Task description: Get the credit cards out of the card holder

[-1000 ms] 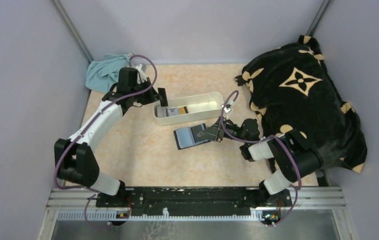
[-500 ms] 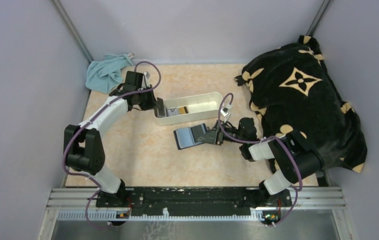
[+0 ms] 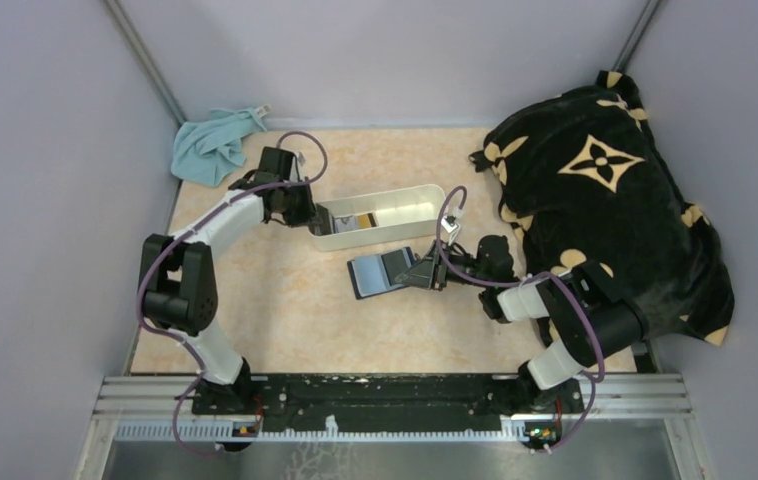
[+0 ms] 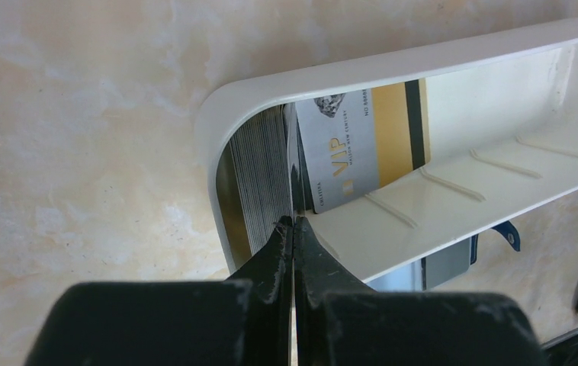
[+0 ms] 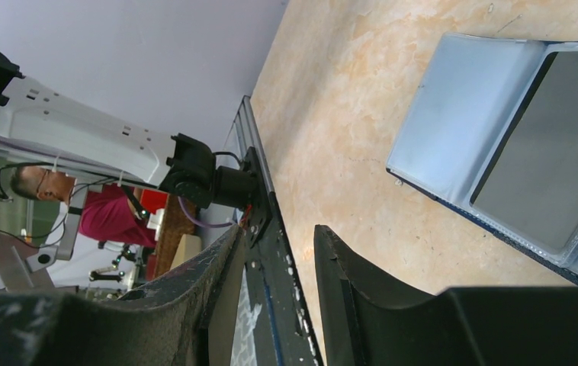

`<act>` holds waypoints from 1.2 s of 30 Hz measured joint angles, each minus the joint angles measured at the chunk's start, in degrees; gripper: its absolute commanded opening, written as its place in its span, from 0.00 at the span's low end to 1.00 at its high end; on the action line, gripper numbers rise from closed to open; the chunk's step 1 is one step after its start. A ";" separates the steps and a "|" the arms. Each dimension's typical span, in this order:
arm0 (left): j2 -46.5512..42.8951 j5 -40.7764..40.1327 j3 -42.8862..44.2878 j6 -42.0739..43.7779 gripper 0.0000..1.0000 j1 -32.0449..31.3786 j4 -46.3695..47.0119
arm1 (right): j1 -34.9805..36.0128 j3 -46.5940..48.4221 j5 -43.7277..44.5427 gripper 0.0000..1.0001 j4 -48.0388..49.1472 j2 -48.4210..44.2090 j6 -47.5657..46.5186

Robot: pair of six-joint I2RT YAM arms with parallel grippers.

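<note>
The card holder (image 3: pixel 380 272) lies open on the table, dark blue outside and light blue (image 5: pixel 461 130) inside, with a grey card (image 5: pixel 553 152) in its slot. My right gripper (image 3: pixel 423 272) sits low at its right edge, open (image 5: pixel 278 236), with nothing between the fingers. My left gripper (image 3: pixel 317 215) is at the left end of the white tray (image 3: pixel 375 238), shut (image 4: pixel 292 223) on a thin dark credit card (image 4: pixel 293 168) seen edge-on. Beside that card, a grey striped card lies flat by the tray's end wall. A silver and gold VIP card (image 4: pixel 347 149) lies on the tray floor.
A black blanket with gold motifs (image 3: pixel 605 200) is heaped at the right, close behind the right arm. A teal cloth (image 3: pixel 213 145) lies in the far left corner. Grey walls enclose the table on three sides.
The left gripper has come down with the dark card, from above the tray into its left end. The right arm and card holder have not moved.
</note>
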 measured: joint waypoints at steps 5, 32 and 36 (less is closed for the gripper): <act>1.68 0.07 0.13 -0.02 0.00 -0.02 0.04 | 0.00 0.00 -0.04 0.39 0.02 0.07 0.00; -1.57 -3.26 -1.64 -0.59 0.50 -0.02 2.38 | -0.02 0.00 -0.15 0.39 3.67 2.27 2.16; -4.68 -3.74 -2.05 -0.55 0.51 0.00 3.52 | -0.02 0.00 -0.11 0.39 2.01 1.75 1.86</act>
